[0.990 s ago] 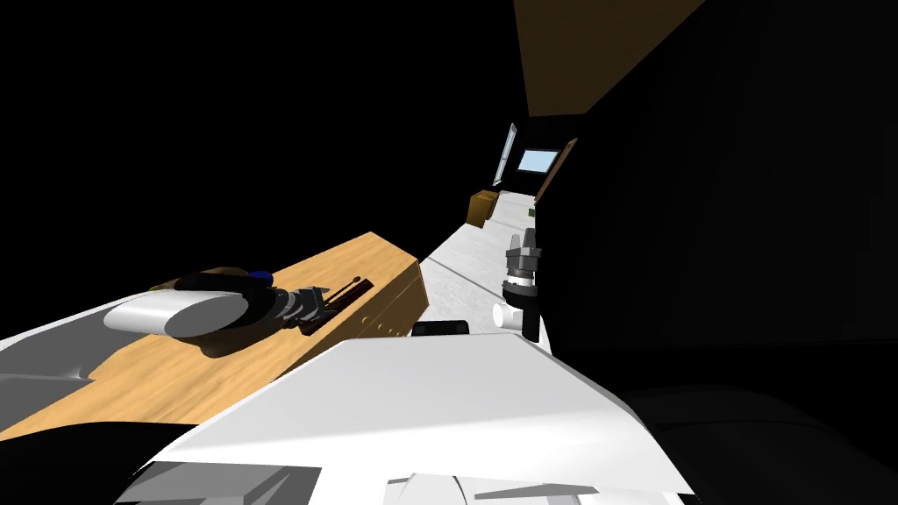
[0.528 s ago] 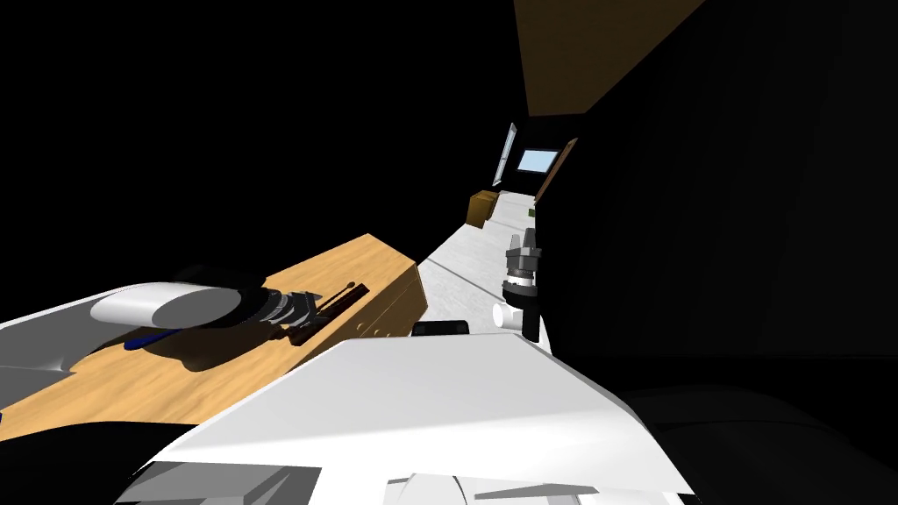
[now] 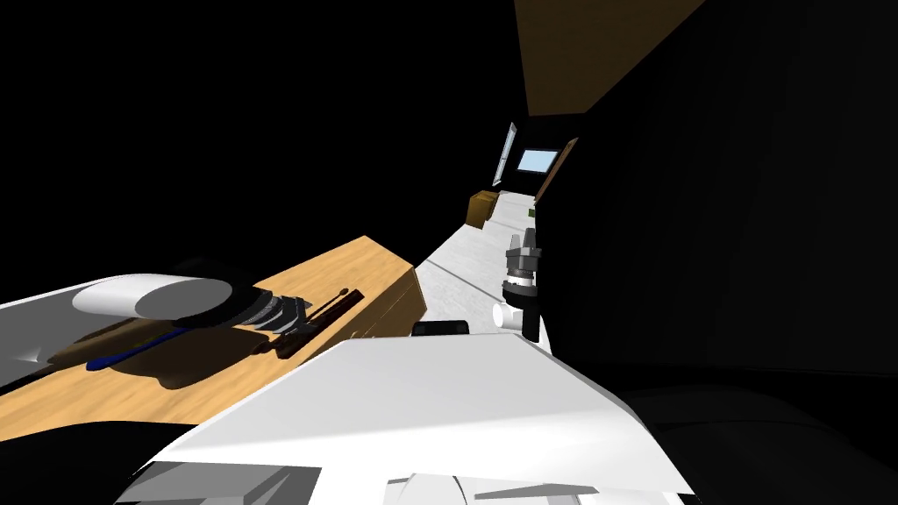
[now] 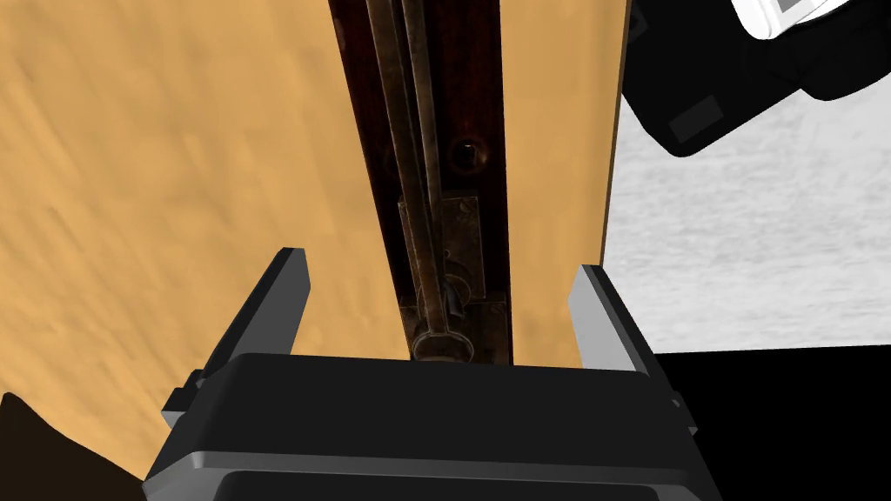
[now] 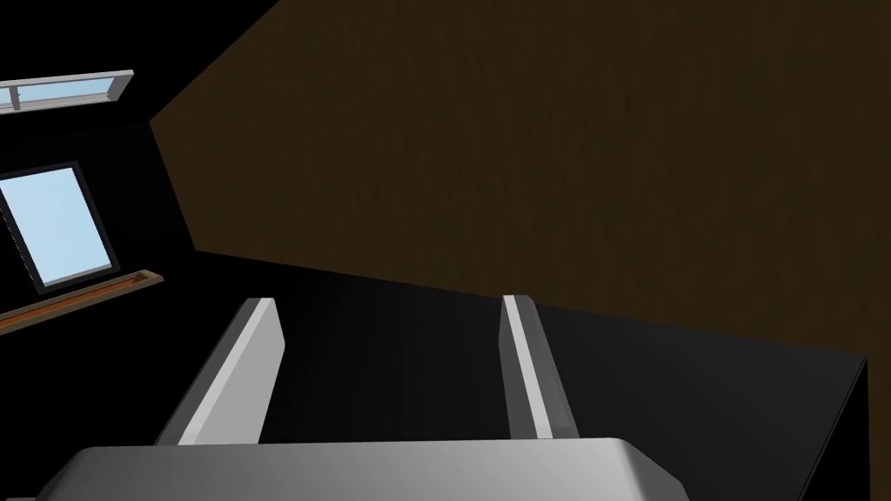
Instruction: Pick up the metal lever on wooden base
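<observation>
So the biggest thing in the shot was the light wooden tabletop (image 3: 175, 386), running off at a slant in the head view, with a pale grey-white floor (image 3: 465, 272) alongside its far edge. The lever on its base (image 4: 461, 113) was lying flat on that tabletop, close to the edge that drops to the floor and roughly parallel to it. The base was a long, dark reddish-brown wooden strip, and a thin, dull metal rod (image 4: 402, 156) ran along it, past a small metal bracket plate (image 4: 461, 230), to a rounded end right up against the gripper's dark body.

The left gripper (image 4: 439, 263) was down over the near end of the lever, fingers spread wide, one (image 4: 283, 296) on either side of the base with tabletop showing in the gaps, so nothing was pinched. From the head view the same gripper (image 3: 285, 314) sat low at the lever's (image 3: 329, 309) near end.

The right gripper (image 3: 529, 237) was parked well apart, up over the floor on my right, pointing upward; its own view had the fingers (image 5: 252, 348) parted, holding nothing.

Smaller stuff: a blue-handled thing (image 3: 131, 352) lay on the tabletop under the left forearm, can't tell what it was
</observation>
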